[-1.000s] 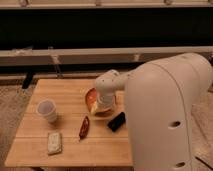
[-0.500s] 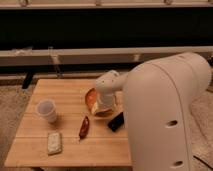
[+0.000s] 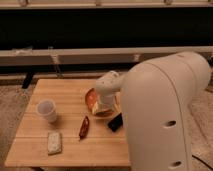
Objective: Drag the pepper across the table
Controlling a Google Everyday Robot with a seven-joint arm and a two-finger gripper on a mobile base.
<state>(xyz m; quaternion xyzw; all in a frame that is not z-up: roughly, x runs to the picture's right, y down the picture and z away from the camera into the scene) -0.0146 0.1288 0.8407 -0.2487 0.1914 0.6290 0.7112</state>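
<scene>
The slim dark-red pepper [image 3: 84, 127] lies on the light wooden table [image 3: 60, 90], near the middle of its front half, with its tapered end toward the front. My white arm reaches in from the right. Its rounded wrist hangs over the round orange bowl, and the gripper [image 3: 104, 106] sits low at the bowl, behind and to the right of the pepper and apart from it. The wrist hides most of the gripper.
The orange bowl [image 3: 91, 98] stands at the table's middle right. A black rectangular block [image 3: 115, 122] lies just right of the pepper. A pale cup [image 3: 46, 110] stands at the left, and a whitish flat packet [image 3: 54, 142] lies at the front left. My bulky arm covers the table's right side.
</scene>
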